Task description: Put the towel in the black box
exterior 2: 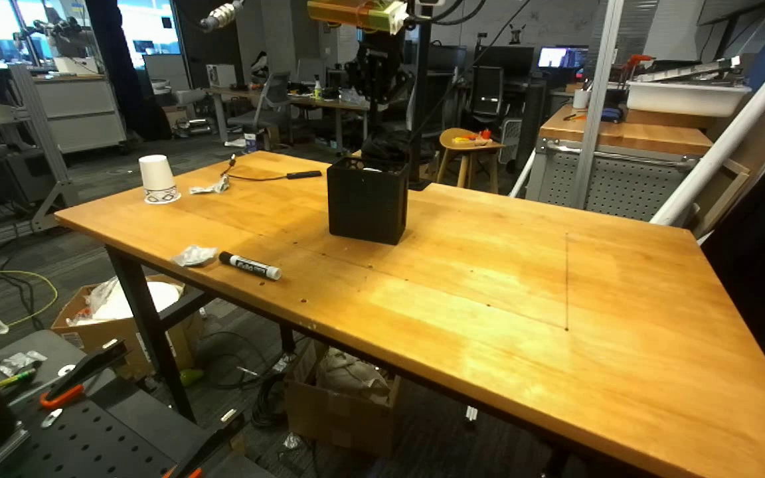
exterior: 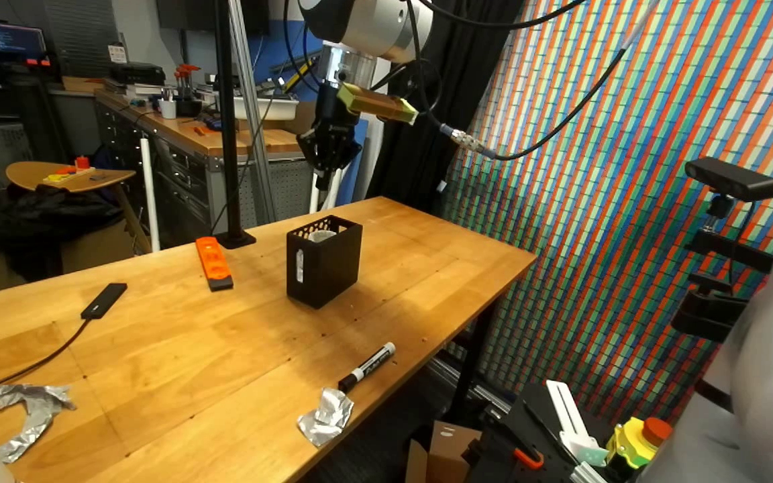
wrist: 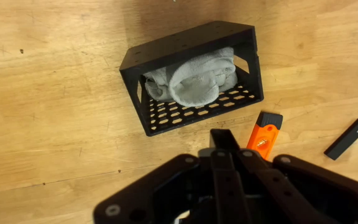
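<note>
So, the towel (wrist: 197, 69) sits inside the black box (wrist: 191, 45); gripper (exterior: 323, 181) above, jaws together.

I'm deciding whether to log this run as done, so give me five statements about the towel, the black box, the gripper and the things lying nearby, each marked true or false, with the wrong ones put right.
1. The towel lies bunched inside the black box. True.
2. The gripper is clamped on the towel. False: the gripper is shut and apart from the towel.
3. The black box lies tipped on its side. False: it stands upright, open top up.
4. The marker lies near a piece of crumpled foil. True.
5. The orange level is in the black box. False: the orange level lies on the table, outside the box.
</note>
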You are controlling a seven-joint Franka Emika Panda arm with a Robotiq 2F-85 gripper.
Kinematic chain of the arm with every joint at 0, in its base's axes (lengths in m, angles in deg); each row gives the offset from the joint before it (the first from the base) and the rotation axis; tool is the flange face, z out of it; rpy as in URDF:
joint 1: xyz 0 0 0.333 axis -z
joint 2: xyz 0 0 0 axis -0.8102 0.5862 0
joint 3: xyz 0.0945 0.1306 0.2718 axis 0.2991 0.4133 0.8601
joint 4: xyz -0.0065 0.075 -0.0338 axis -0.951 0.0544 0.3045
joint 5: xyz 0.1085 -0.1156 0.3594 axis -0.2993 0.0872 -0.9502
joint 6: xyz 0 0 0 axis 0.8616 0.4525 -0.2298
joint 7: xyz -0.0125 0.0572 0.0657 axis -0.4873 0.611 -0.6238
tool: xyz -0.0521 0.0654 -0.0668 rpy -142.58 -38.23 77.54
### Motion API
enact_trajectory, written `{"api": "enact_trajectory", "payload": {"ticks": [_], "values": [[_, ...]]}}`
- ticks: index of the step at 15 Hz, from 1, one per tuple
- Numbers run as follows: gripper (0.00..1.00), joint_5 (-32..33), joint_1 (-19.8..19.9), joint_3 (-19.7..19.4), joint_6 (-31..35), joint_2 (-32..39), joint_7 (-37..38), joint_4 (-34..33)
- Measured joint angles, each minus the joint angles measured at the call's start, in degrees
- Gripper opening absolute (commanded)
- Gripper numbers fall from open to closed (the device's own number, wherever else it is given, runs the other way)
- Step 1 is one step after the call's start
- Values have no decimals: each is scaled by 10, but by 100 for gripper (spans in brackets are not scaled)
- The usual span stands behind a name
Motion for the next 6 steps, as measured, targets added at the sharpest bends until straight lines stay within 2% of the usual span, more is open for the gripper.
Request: {"api": "enact_trajectory", "payload": {"ticks": [2,3,6], "values": [[21,-7,1,-2,0,-12,3,8],[26,-8,2,-2,0,-15,4,11],[26,-8,2,-2,1,-17,6,14]]}}
